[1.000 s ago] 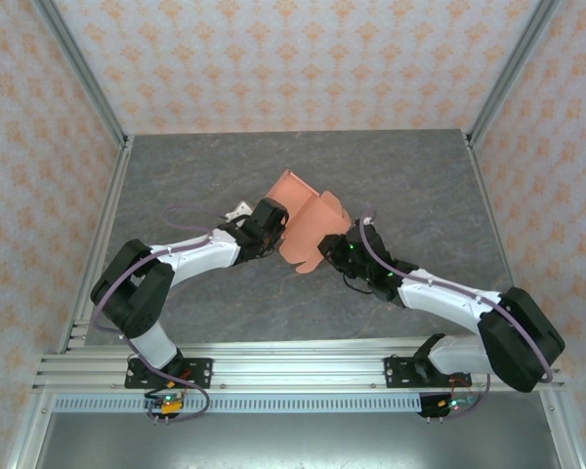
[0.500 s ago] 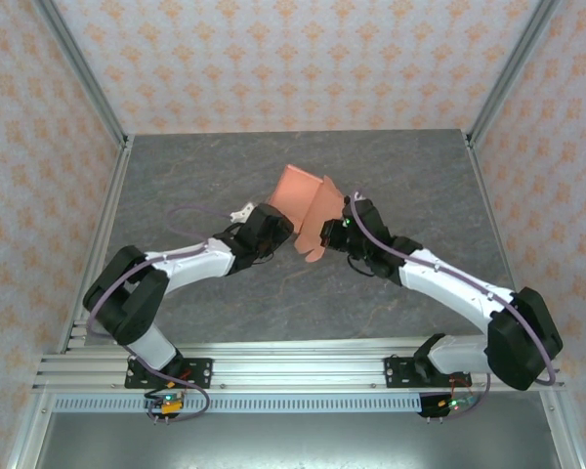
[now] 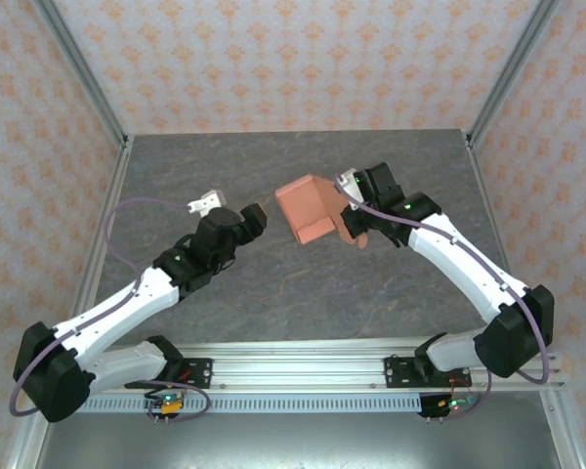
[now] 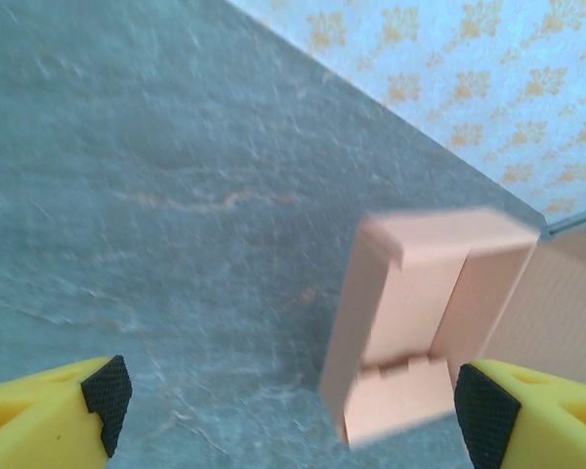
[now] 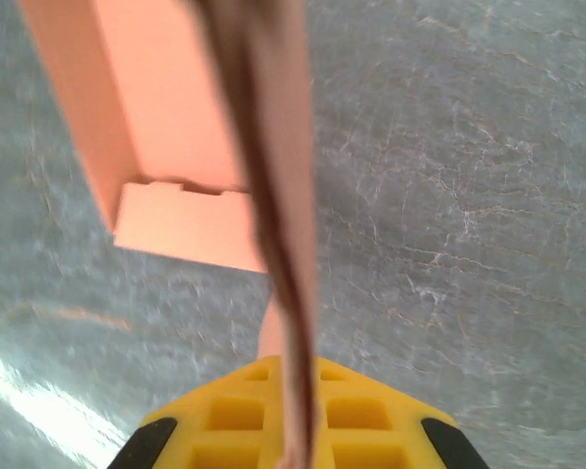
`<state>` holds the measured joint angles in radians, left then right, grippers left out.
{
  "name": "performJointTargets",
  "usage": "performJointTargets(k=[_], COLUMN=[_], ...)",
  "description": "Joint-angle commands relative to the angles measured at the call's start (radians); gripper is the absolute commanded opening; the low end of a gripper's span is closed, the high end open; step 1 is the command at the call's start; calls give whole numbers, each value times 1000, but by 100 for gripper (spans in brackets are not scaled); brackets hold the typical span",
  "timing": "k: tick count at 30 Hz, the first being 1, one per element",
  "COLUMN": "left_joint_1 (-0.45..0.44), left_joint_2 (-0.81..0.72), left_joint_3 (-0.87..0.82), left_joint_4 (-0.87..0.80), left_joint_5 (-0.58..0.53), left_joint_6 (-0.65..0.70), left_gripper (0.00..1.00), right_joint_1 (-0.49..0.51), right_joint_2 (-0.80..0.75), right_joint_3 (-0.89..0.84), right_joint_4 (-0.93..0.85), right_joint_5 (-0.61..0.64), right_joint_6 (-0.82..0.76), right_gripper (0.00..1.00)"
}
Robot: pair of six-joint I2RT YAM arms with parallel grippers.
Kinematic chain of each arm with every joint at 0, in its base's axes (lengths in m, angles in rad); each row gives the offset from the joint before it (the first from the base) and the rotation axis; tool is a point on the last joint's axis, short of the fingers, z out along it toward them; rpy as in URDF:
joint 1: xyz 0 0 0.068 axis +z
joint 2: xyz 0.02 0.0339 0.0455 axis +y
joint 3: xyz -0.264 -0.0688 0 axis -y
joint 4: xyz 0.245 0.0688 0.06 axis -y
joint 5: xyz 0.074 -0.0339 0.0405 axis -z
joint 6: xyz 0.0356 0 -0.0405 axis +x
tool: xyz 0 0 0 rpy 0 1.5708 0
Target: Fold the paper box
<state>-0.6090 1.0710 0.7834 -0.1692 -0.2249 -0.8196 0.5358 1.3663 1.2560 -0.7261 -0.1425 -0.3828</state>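
Left gripper [image 3: 257, 214] — jaws spread wide, nothing between them — is shown near the paper box [image 3: 307, 211], on the box's left, with a strip of bare table [image 3: 273, 283] between them. The box, a part-folded open tray, is turned with its hollow toward that gripper, and its long axis is judged to run away from it. On the box's right, one wall is pinched in the closed right gripper [image 3: 348, 213] — so the left arm is taken to be the one free for the next flap.
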Motion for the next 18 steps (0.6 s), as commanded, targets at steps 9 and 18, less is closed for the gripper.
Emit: performJointTargets(k=[9, 18], left_joint_1=[46, 69], left_joint_2=[49, 184], left_joint_3=[-71, -56], left_joint_4=[187, 245], left_joint_5=[239, 679], left_joint_6=[379, 423], left_gripper=[91, 95], right_joint_1=[2, -21], right_joint_2=[9, -21], right_joint_3=[37, -47], right_joint_4=[-68, -19], right_joint_5=[-43, -184], right_joint_6=[-563, -716], right_gripper=[0, 0])
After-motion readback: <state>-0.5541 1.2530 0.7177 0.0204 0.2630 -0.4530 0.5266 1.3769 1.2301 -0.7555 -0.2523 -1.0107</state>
